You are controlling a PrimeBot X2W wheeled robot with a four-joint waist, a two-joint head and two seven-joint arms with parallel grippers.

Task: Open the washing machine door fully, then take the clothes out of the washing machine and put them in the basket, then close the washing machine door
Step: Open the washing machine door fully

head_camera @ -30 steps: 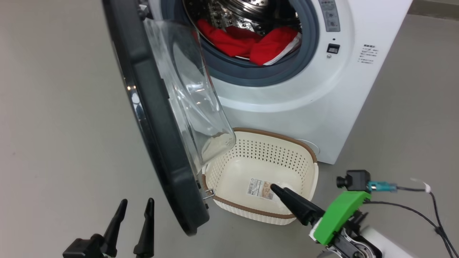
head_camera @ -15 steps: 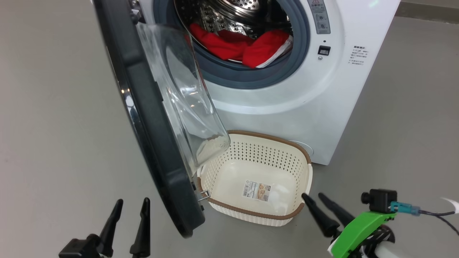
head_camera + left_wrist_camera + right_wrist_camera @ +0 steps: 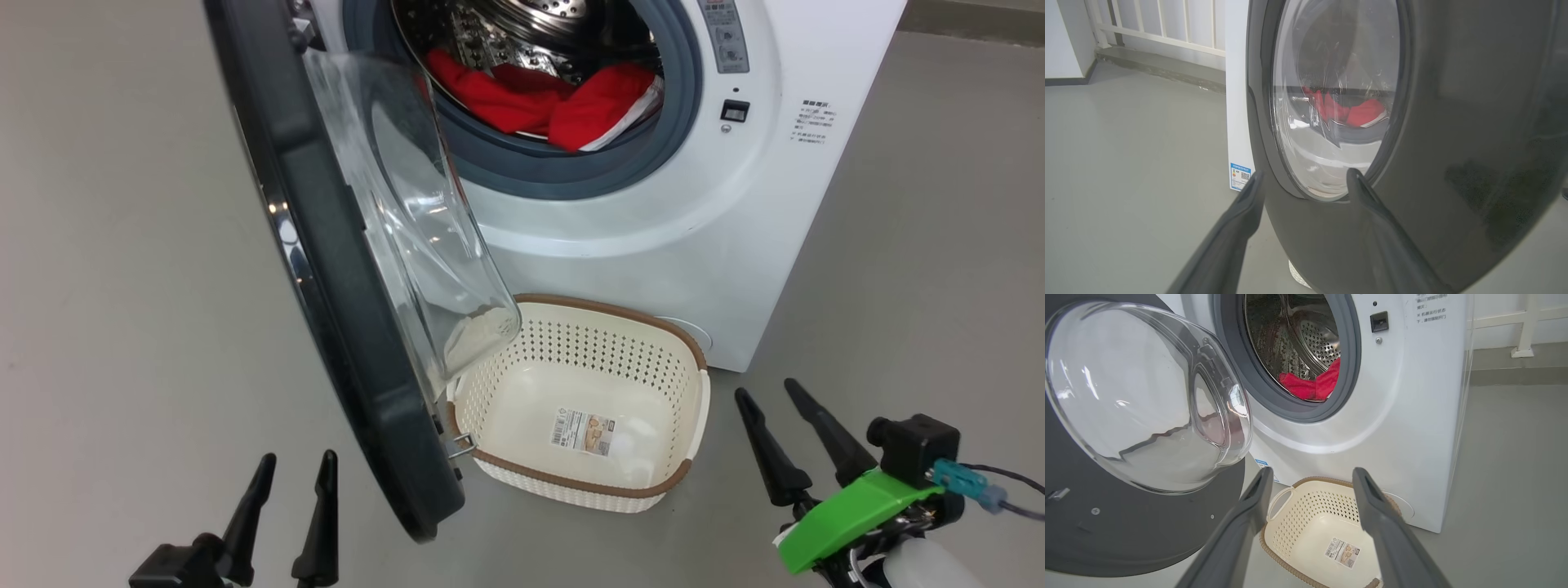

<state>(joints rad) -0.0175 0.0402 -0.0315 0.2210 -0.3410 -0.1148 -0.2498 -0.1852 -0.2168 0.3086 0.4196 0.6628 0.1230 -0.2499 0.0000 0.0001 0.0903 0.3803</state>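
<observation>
Left end effector [image 3: 298,459] and right end effector [image 3: 765,389] are gaping wide, empty; clothes [image 3: 522,102], lying well ahead of the right end effector, are looking soft and light, so pinch a raised fold.

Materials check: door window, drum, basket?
Door window: clear and glossy, glass or hard plastic; it is see-through with sharp highlights. Drum: shiny perforated metal, likely stainless steel. Basket: matte cream moulded plastic with rows of punched holes; its brown rim looks woven but is probably plastic too.
</observation>
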